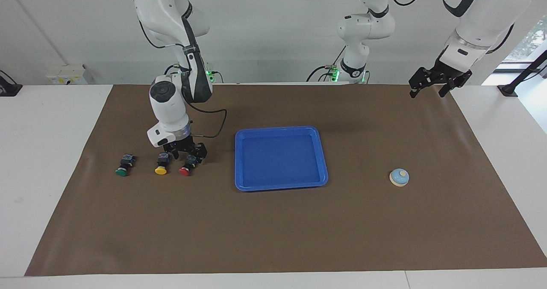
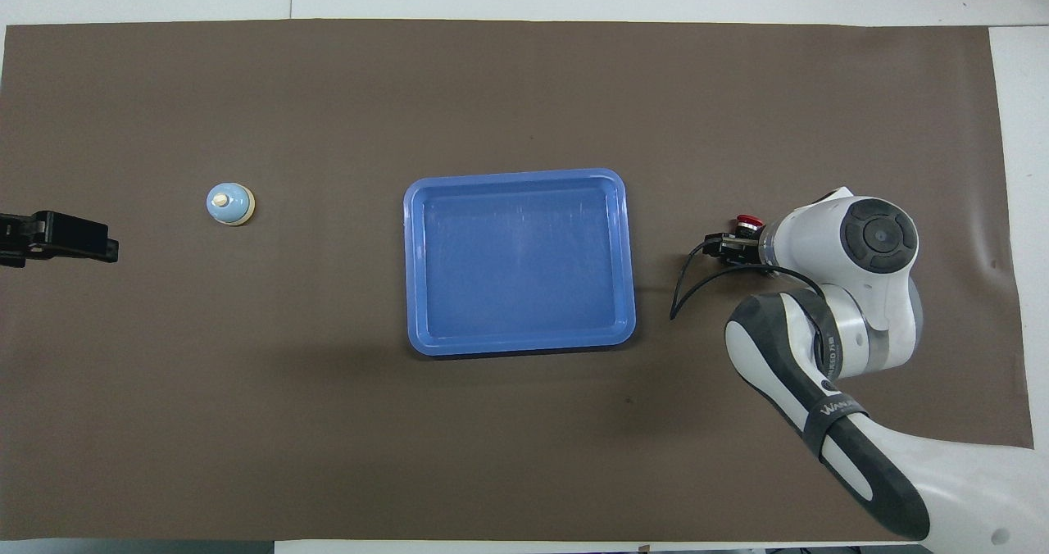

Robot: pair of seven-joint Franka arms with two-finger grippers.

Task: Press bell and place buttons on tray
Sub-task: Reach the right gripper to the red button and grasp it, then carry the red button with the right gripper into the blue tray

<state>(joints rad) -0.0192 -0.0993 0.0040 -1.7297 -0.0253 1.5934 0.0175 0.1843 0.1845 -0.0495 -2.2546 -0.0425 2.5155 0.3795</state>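
Note:
Three buttons lie in a row toward the right arm's end of the table: green (image 1: 122,172), yellow (image 1: 161,170) and red (image 1: 185,171). My right gripper (image 1: 189,155) is down at the red button (image 2: 746,221), open, one finger on either side of its black body. The overhead view hides the green and yellow buttons under the right arm. The blue tray (image 1: 280,187) lies empty mid-table, its rim (image 2: 520,342) apart from the buttons. The light-blue bell (image 1: 399,177) sits toward the left arm's end (image 2: 229,204). My left gripper (image 1: 428,90) hangs open in the air over that end's mat edge.
A brown mat (image 1: 273,237) covers the table, with white tabletop around it. A black cable (image 1: 213,128) loops from the right wrist toward the tray. A third robot base (image 1: 354,69) stands at the robots' edge.

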